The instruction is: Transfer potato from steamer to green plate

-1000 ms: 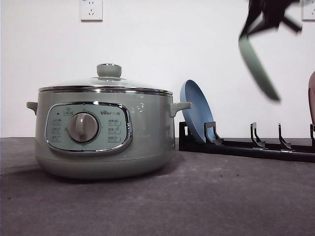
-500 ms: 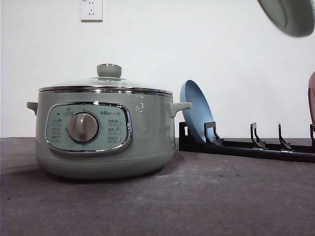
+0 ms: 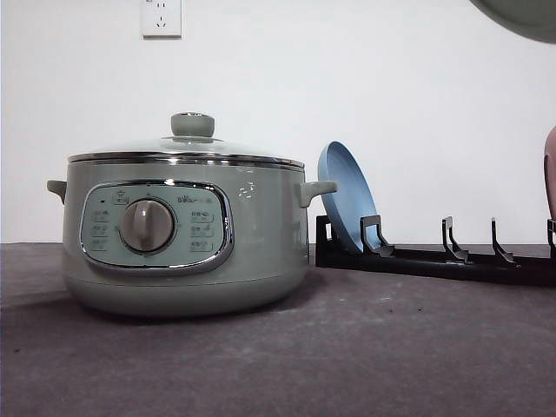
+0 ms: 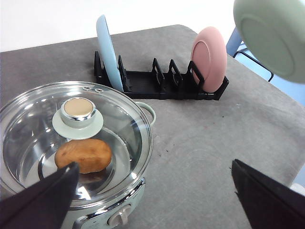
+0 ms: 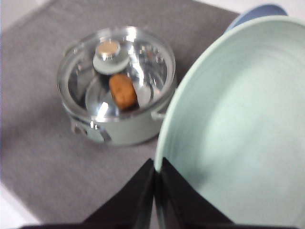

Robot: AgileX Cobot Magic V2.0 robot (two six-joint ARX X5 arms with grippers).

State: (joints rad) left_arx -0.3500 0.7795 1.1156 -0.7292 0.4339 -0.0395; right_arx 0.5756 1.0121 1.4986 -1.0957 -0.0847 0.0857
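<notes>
In the front view, the steamer is being shown at the left with its lid on, and the green plate at the upper right corner.

In the left wrist view, the potato is being seen under the glass lid; the left gripper is being held wide open and empty.

In the right wrist view, the plate's rim is being clamped by the right gripper.

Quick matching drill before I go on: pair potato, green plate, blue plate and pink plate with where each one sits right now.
Things:
1. potato
2. green plate
3. blue plate
4. pink plate

Places:
A. upright at the rack end farthest from the steamer
B. pinched at its rim by the right end effector
C. under the glass lid
D. upright in the rack slot nearest the steamer

Pairs: 1-C, 2-B, 3-D, 4-A
</notes>
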